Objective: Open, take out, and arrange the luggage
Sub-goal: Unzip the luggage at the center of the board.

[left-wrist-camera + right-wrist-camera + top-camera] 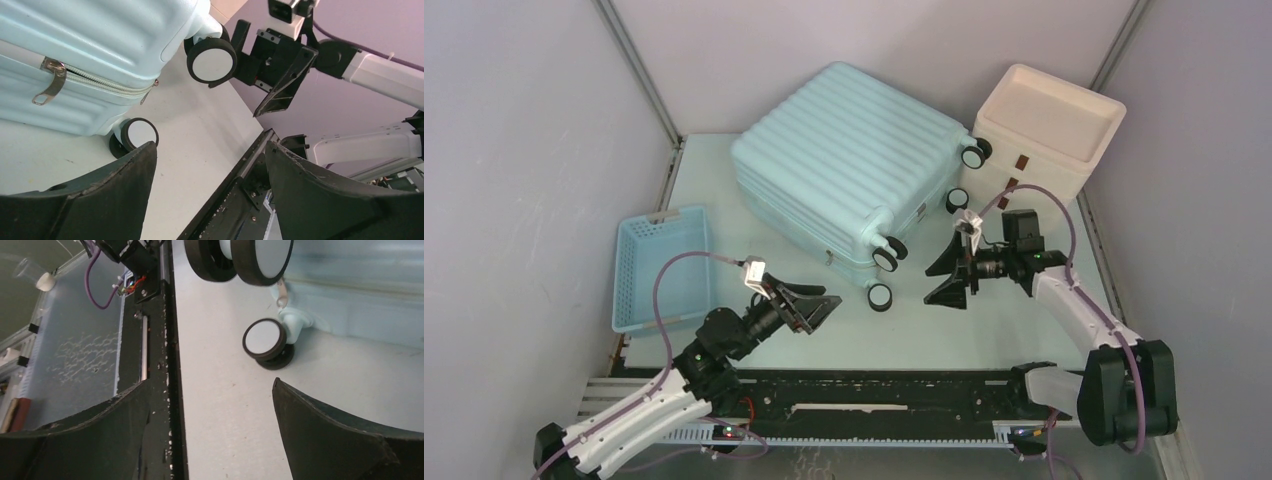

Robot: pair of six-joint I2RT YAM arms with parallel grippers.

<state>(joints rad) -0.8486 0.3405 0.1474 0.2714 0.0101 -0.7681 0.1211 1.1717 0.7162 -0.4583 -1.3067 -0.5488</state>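
Left jaws and right jaws stand released, grasping nothing, well above the desk [924, 340] beside the wheeled end of the luggage [844, 150]. The luggage lies flat at desk centre, zip partly open. Step in hand: opening, already begun. The next move likely requires pinching the zip pull [49, 84]. Count: one luggage case, four wheels [889, 252], one blue basket [624, 285], one cream box [1044, 165].

Blue basket [662, 270] at left, cream box [1064, 152] far right.
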